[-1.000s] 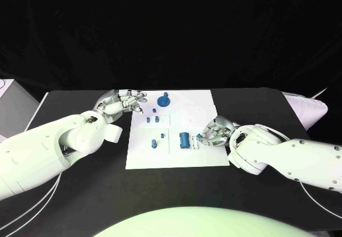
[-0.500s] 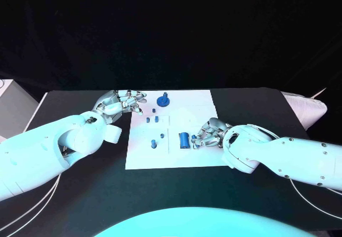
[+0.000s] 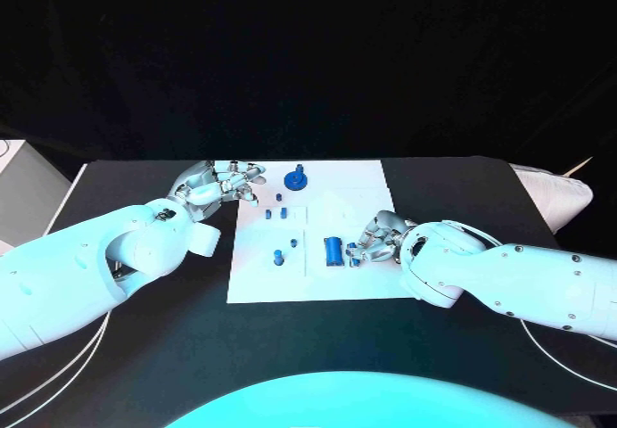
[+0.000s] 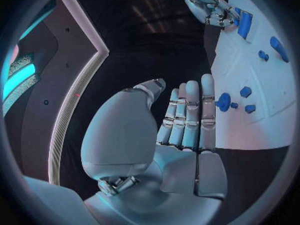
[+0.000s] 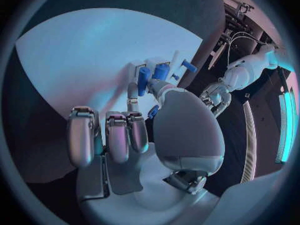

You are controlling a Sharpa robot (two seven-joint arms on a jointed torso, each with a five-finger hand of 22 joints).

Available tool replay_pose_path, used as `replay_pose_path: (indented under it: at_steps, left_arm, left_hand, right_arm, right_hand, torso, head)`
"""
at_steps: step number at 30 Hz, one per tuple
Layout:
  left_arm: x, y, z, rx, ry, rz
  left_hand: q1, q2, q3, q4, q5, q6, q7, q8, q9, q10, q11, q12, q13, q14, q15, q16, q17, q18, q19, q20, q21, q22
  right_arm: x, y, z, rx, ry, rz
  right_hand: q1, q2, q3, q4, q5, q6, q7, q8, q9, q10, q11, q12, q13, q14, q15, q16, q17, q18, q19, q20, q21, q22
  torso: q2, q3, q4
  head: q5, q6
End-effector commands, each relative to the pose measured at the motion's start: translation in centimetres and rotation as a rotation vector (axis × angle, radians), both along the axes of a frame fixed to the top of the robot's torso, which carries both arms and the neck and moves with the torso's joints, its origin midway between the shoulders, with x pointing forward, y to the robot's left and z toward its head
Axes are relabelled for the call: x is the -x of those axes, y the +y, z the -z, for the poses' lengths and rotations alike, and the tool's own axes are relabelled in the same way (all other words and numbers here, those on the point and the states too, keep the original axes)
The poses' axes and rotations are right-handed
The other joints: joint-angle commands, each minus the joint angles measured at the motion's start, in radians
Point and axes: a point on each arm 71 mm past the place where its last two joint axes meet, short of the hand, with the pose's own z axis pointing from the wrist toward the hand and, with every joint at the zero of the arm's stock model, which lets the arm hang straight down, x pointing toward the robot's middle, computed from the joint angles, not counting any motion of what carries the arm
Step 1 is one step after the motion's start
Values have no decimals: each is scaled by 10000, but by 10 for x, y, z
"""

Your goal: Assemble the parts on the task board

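Parts (image 3: 333, 251), small, stiff, deep blue plastic by the look, sit on the white task board (image 3: 366, 183); right hand (image 3: 381, 239) fingers pinch a small one beside the blue cylinder, left hand (image 3: 218, 185) curled, holding nothing.

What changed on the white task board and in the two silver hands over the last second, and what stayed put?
The right hand crept leftward over the white task board, fingers closed on a small blue part beside the large blue cylinder part. The left hand and the blue round gear-like part stayed put.
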Motion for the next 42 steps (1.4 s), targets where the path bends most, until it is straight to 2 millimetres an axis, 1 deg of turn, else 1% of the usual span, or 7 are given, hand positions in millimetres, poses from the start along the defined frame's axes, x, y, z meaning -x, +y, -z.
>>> replay_pose_path:
  at_steps: [1, 11, 17, 22, 28, 34, 42]
  left_arm:
    - [1, -2, -1, 92, -41, 197]
    - [1, -2, -1, 89, -36, 204]
    - [1, -2, -1, 88, -32, 210]
    - [1, -3, -1, 91, -28, 221]
    - [1, -2, -1, 71, -23, 192]
    - [1, -1, -1, 66, -16, 192]
    - [1, -1, -1, 59, -11, 186]
  left_hand:
    - [25, 39, 1, 56, -8, -57, -2, 36, -10, -85, -12, 24, 14, 23, 61, -4, 16, 145, 61, 5, -38, -10]
    - [25, 39, 1, 56, -8, -57, -2, 36, -10, -85, -12, 24, 14, 23, 61, -4, 16, 145, 61, 5, -38, -10]
    - [25, 39, 1, 56, -8, -57, -2, 36, -10, -85, -12, 24, 14, 23, 61, -4, 16, 145, 61, 5, -38, -10]
    - [25, 39, 1, 56, -8, -57, -2, 36, -10, -85, -12, 24, 14, 23, 61, -4, 16, 145, 61, 5, -38, -10]
    - [25, 39, 1, 56, -8, -57, -2, 36, -10, -85, -12, 24, 14, 23, 61, -4, 16, 145, 61, 5, -38, -10]
    - [79, 52, -41, 98, -7, -63, 1, 55, -15, -103, -9, 28, 15, 14, 62, -9, 21, 142, 96, 2, -85, -44]
    - [79, 52, -41, 98, -7, -63, 1, 55, -15, -103, -9, 28, 15, 14, 62, -9, 21, 142, 96, 2, -85, -44]
  right_arm:
    - [-1, -1, 1, 624, -239, -263]
    - [0, -1, 1, 768, -347, -414]
    - [0, 2, 1, 764, -340, -500]
    - [1, 4, 3, 728, -231, -600]
    - [2, 5, 4, 693, -129, -642]
    - [3, 5, 5, 680, -99, -638]
    - [2, 3, 5, 737, -134, -560]
  right_hand:
    - [-140, 6, -57, 4, -54, 5, 50, -58, -27, 895, -69, 68, 2450, 1045, -55, 64, 2633, -147, 727, -51, 66, 1871]
    - [-172, 0, -75, -3, -82, 42, 36, -34, -21, 902, -77, 84, 2459, 1045, -57, 64, 2633, -146, 726, -52, 60, 1870]
    - [-210, -35, -108, -5, -107, 46, 35, -27, -20, 895, -79, 69, 2452, 1045, -60, 64, 2633, -142, 723, -54, 41, 1861]
    - [-210, -35, -108, -5, -107, 46, 35, -27, -20, 895, -79, 69, 2452, 1045, -60, 64, 2633, -142, 723, -54, 41, 1861]
    - [-306, -67, -170, 11, -166, 47, 38, -20, -24, 894, -78, 65, 2451, 1045, -61, 64, 2633, -145, 725, -55, 53, 1870]
    - [-607, -19, -298, 39, -233, 55, 44, -11, -40, 890, -74, 56, 2448, 1045, -58, 64, 2633, -145, 727, -54, 52, 1876]
    - [-1140, 98, -527, 50, -342, 61, 47, -3, -69, 892, -67, 58, 2451, 1045, -52, 64, 2633, -143, 727, -50, 37, 1877]
  torso:
    - [6, 6, -15]
    - [8, -4, 9]
    - [17, -17, 2]
    - [20, -18, 37]
    - [14, -29, 18]
    - [17, -19, 6]
    - [24, -24, 24]
  head:
    - [-8, 0]
    - [-24, 17]
    - [-25, 25]
    - [-17, 5]
    - [8, -21]
    - [19, -21]
    - [-3, -10]
